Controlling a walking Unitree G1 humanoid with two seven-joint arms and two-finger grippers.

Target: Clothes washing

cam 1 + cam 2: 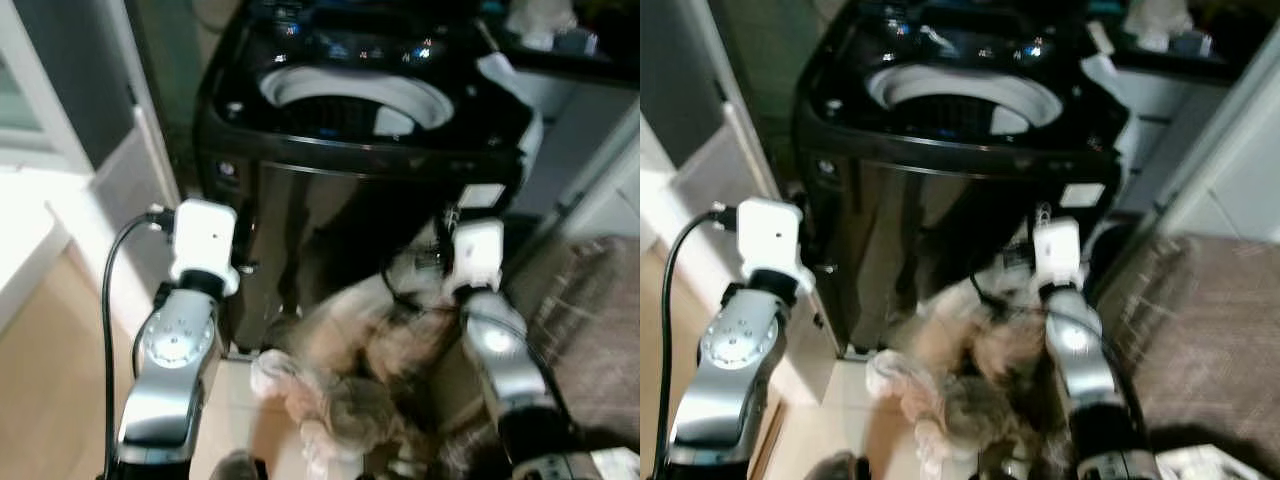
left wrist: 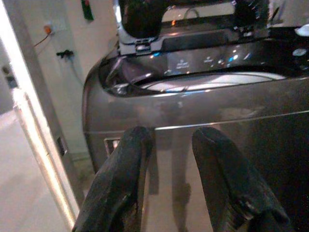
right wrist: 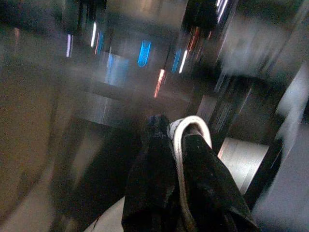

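Left gripper (image 2: pixel 166 193): fingers (image 2: pixel 120 183) apart, nothing between them, pointed at the dark glossy front panel of the washing machine (image 1: pixel 370 190) and close to it. In the head views the left arm (image 1: pixel 175 340) is raised at about 8 o'clock from the machine's front, its white wrist block level with the upper part of the panel. A black cable (image 1: pixel 108 300) loops off that wrist toward 9 o'clock.

Washing machine: top-loader, lid up, pale drum rim (image 1: pixel 350 95) exposed; lit control strip along the back edge at 12 o'clock. White door frame (image 2: pixel 34 140) stands beside the machine at its 9 o'clock.

Clothes (image 1: pixel 345 385): blurred pale pink and beige bundle, low in front of the machine at about 6 o'clock, between the two arms. Whether it rests on the floor or hangs cannot be told.

Right gripper (image 3: pixel 181 159): fingers pressed together on a white cord or strap (image 3: pixel 186 133); view heavily blurred. Right arm (image 1: pixel 495 340) sits at 4 o'clock from the machine's front, its wrist just beside the upper edge of the clothes bundle.

Brownish textured mat (image 1: pixel 590 330) lies at 3 o'clock.
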